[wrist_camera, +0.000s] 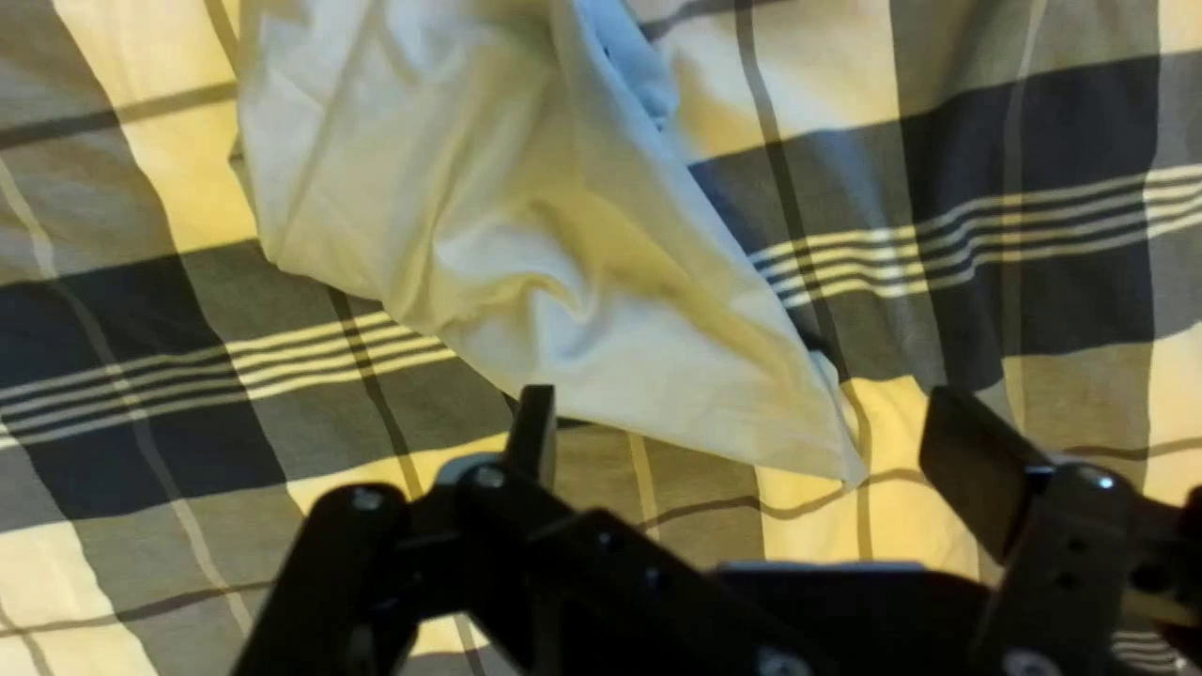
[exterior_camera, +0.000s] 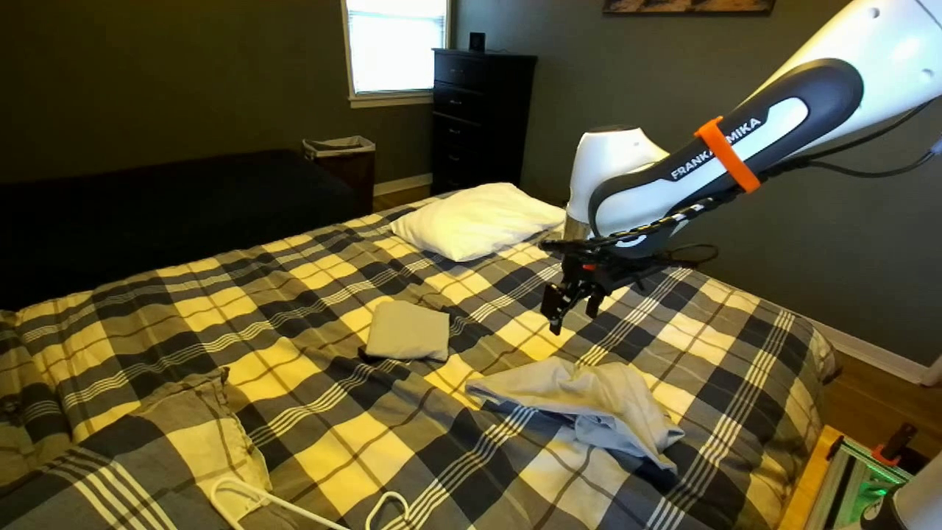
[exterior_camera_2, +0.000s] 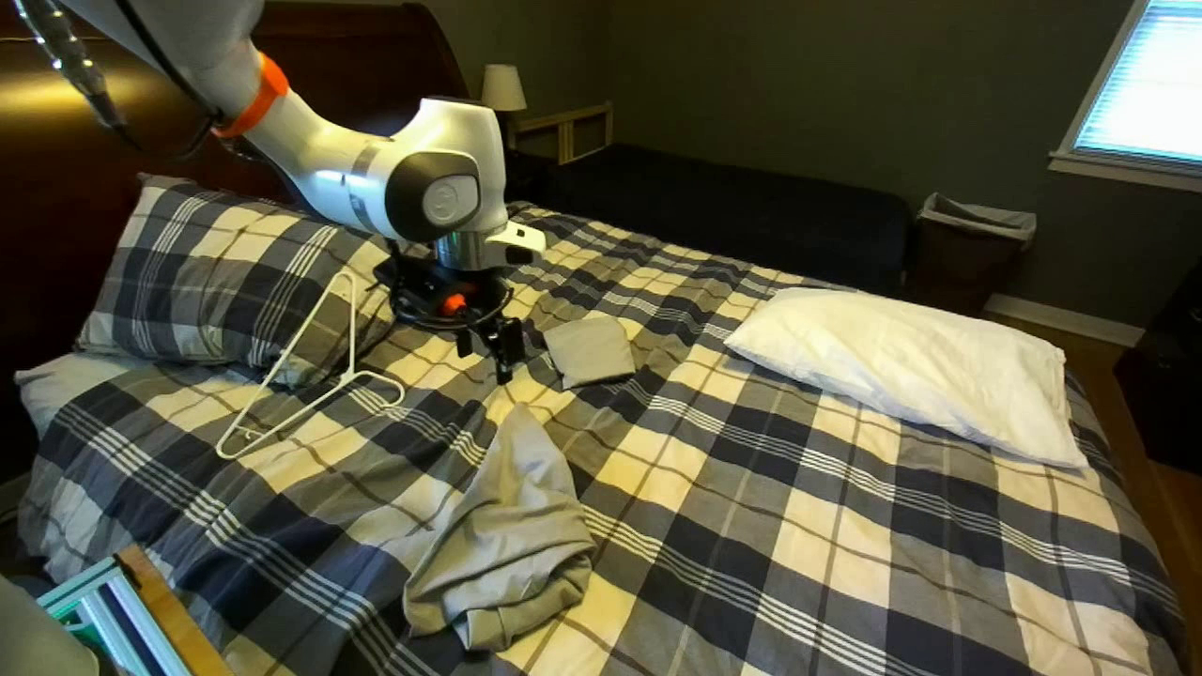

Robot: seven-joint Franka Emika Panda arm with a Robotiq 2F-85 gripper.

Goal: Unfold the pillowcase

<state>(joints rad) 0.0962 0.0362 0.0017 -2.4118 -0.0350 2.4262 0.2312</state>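
Observation:
The pillowcase (exterior_camera: 589, 397) lies crumpled on the plaid bed, grey with bluish shading along its folds. One corner of the pillowcase (exterior_camera_2: 521, 441) stretches out to a point on the side toward the arm in an exterior view. My gripper (exterior_camera: 574, 313) hangs in the air above the bed, jaws wide apart with nothing held. Looking down in the wrist view, the pointed corner of the pillowcase (wrist_camera: 526, 188) appears between the spread fingertips of my gripper (wrist_camera: 740, 422), on the bed below them. The pillowcase's underside and inner layers are hidden.
A beige folded cloth square (exterior_camera_2: 590, 352) lies on the bed near the gripper. Farther off rests a plump white pillow (exterior_camera: 482, 221). A white hanger (exterior_camera_2: 349, 376) leans by a plaid pillow (exterior_camera_2: 244, 272). The plaid bedspread (exterior_camera_2: 845, 535) is slightly rumpled.

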